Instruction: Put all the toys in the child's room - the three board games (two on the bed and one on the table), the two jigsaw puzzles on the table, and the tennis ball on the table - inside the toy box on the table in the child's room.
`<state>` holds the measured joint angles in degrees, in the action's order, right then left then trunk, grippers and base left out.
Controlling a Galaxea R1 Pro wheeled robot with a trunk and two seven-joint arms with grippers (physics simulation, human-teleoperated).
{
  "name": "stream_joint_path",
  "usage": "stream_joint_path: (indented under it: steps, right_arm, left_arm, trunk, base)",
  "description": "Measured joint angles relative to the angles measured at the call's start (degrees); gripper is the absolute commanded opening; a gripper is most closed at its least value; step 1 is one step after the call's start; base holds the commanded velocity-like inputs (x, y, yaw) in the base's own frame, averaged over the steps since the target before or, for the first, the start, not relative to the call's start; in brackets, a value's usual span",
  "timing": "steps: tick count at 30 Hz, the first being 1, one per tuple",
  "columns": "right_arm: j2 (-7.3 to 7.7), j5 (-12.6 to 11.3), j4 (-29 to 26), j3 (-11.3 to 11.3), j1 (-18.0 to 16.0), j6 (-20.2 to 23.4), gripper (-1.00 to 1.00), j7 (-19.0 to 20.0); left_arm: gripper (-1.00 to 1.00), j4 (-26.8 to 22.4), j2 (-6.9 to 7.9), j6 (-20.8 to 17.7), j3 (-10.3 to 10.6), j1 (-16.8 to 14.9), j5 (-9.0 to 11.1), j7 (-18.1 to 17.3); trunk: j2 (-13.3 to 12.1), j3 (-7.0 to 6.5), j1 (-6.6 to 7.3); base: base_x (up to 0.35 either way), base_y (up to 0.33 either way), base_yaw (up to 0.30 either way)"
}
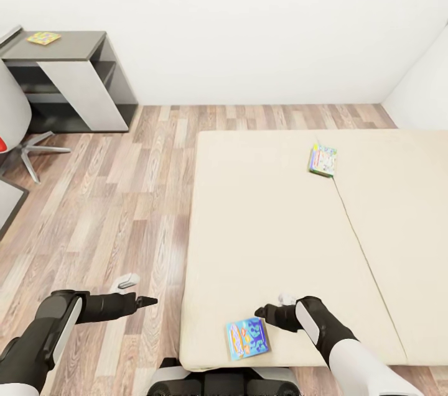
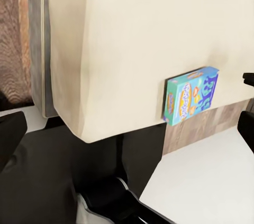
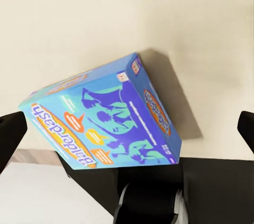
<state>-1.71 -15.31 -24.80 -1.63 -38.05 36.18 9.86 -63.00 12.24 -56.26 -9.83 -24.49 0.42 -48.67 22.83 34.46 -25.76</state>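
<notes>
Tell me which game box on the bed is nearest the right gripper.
The blue box at the bed's near edge, beside the right gripper; the green-edged box lies much farther away.

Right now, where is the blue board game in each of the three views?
Head view: blue game at the bed's near edge, beside the right gripper.
Left wrist view: it lies at the mattress edge.
Right wrist view: it is central, large.
Shared landmark: the beige bed.

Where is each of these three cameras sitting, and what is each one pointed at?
Head view: high up, looking down over the bed and floor; both arms show, right hand beside the blue game box.
Left wrist view: on the left arm, facing the bed's edge.
Right wrist view: on the right arm, close above the box.
All three share that blue box.
</notes>
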Motion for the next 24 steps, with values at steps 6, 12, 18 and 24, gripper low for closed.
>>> stream_joint_path:
  steps: [6, 12, 18, 24]
  right_arm:
    - [-0.03, 0.1, 0.0, 0.1, 0.0, -1.2, 1.00, 0.0]
    - [-0.05, 0.1, 0.0, 1.0, 0.0, -1.6, 1.00, 0.1]
    - [-0.25, 0.1, 0.0, 1.8, -0.1, -1.7, 1.00, 0.1]
    - [-0.68, 0.1, 0.0, 2.1, -0.1, -1.7, 1.00, 0.1]
  left_arm:
    - [1.00, 0.0, 0.10, 0.0, -0.1, 0.0, 0.0, -0.1]
    - [1.00, 0.0, 0.14, 0.0, -0.2, 0.0, 0.1, -0.1]
    - [1.00, 0.0, 0.21, 0.0, -0.2, 0.0, 0.1, -0.2]
    - [1.00, 0.0, 0.37, 0.0, -0.3, 0.0, 0.1, -0.2]
  trunk:
    - [0.0, 0.57, 0.00]
    - [0.0, 1.13, 0.00]
    - [0.0, 1.70, 0.00]
    - [0.0, 2.27, 0.00]
  base:
    - [0.000, 0.000, 0.000]
    - [0.000, 0.000, 0.000]
    - [0.000, 0.000, 0.000]
    - [0.000, 0.000, 0.000]
